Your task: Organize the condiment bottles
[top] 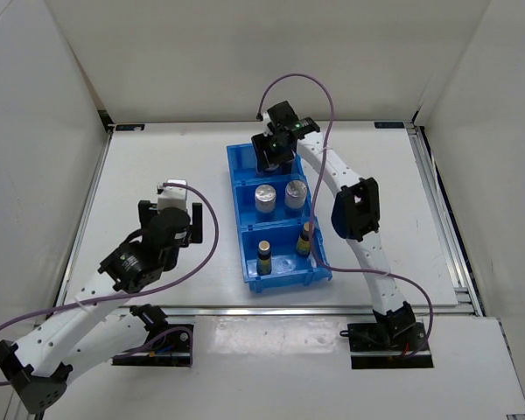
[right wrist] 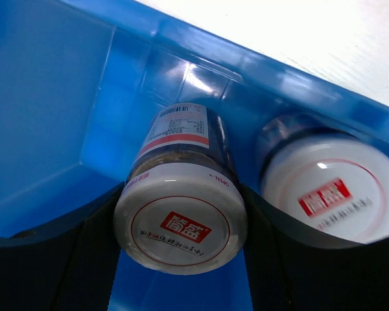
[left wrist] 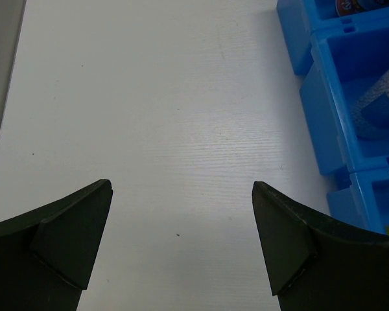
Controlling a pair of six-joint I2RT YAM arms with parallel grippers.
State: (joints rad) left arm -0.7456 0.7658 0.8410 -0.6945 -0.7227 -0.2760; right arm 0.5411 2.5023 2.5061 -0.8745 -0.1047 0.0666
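All six bottles (top: 264, 198) sit paired in the bin (top: 284, 280); the right tool (top: 274, 150), clamped on a jar (right wrist: 180, 223), likely need only release; the left tool (left wrist: 181, 191) gapes empty.

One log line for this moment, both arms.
right gripper: shut on red-marked jar, blue bin far compartment | left gripper: open, above table

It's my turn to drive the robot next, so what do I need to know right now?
Left gripper: open, empty, over bare table left of the blue bin.
Right gripper: shut on a red-marked jar in the far compartment, second jar beside it.
Middle compartment: two white cylinders.
Near compartment: two slim yellow-labelled bottles.
Done: all six are inside the bin, paired by kind.
Still to do: probably just release the jar and lift out.
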